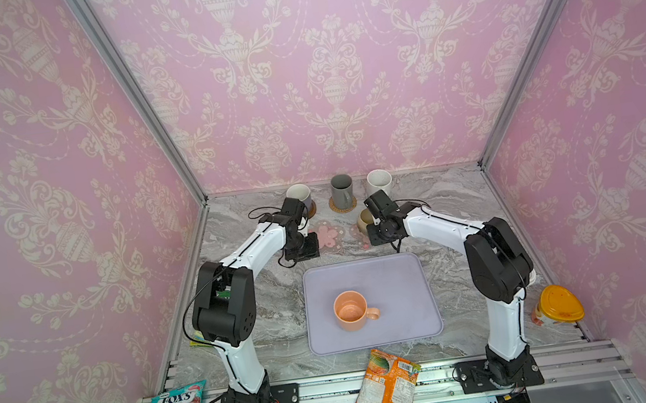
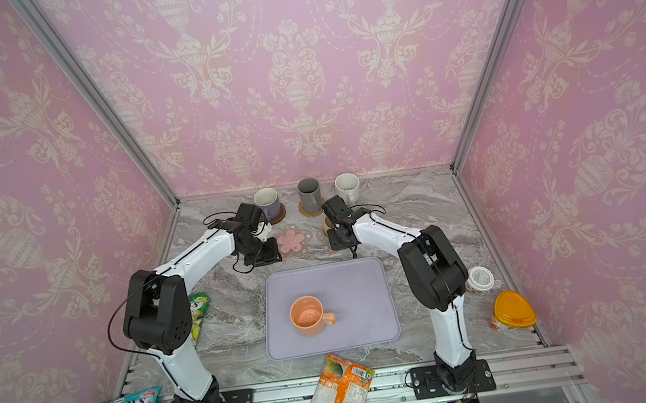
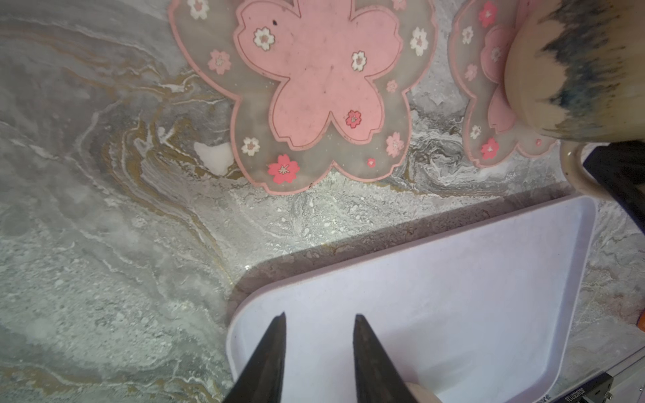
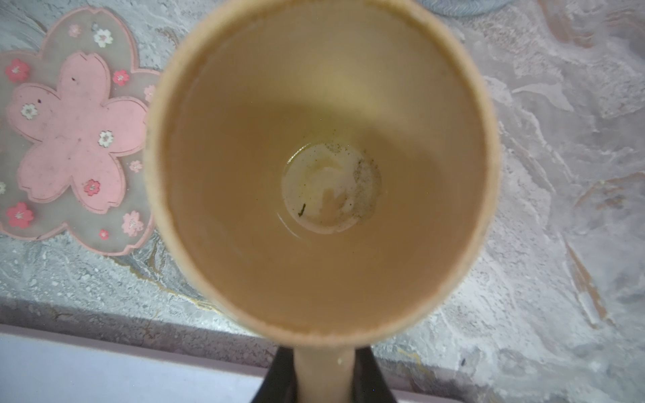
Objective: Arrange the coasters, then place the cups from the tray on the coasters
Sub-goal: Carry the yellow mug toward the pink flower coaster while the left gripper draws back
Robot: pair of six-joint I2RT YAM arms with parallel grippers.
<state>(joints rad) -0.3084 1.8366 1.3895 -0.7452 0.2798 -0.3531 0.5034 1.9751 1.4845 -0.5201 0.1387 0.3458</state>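
In both top views the peach-orange ceramic mug (image 1: 351,310) stands alone on the flat lavender-grey tray (image 1: 398,281), with an orange snack packet (image 1: 388,391) just before it, on a grey marble tabletop (image 1: 277,304) between pink damask walls (image 1: 61,201). In the left wrist view, my left gripper (image 3: 319,315) hangs empty, jaws apart, over the tray's corner. In the right wrist view, my right gripper (image 4: 323,377) clamps the handle of the rounded beige-olive mug (image 4: 314,157), beside a clear pink-flower coaster (image 4: 69,139).

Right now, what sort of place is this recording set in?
Likely a staged robot test booth, not a home: pink damask wallpaper panels in an aluminium frame, around a marble-look tabletop.
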